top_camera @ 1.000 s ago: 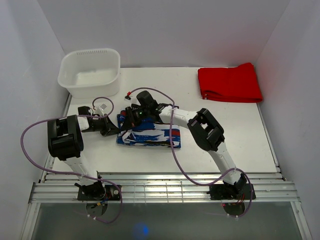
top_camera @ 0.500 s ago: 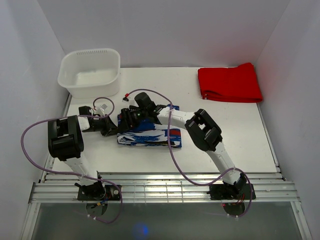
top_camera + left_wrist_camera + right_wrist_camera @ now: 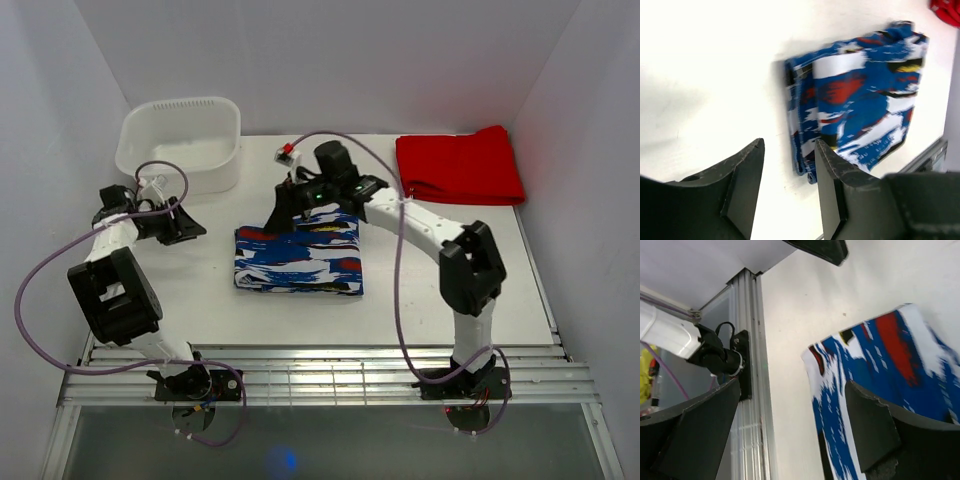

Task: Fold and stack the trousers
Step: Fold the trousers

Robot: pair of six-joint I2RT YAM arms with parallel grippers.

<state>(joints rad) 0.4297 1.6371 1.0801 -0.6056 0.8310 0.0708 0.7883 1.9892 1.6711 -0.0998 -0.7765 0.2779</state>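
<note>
The trousers [image 3: 298, 258] lie folded in a flat oblong on the table [image 3: 430, 290], between the two grippers and held by neither.

The left gripper [image 3: 186, 228] is raised over the table, its tips pointing at the short edge of the trousers and apart from it; its fingers [image 3: 742, 182] stand partway open, with only bare table between them; in its wrist view the trousers [image 3: 860, 100] lie ahead and a little to the right, folded layers showing along the near edge. The tub [image 3: 180, 140] is just behind this gripper, on the far side.

The right gripper [image 3: 287, 208] hangs over the far left corner of the trousers, clear of the cloth; its fingers [image 3: 695, 432] are spread wide and hold nothing; in its wrist view the corner of the trousers [image 3: 890, 370] shows below, past the right finger, with table under the gap. The red garment [image 3: 458, 165] lies well off to this gripper's right, at the table's far corner.
</note>
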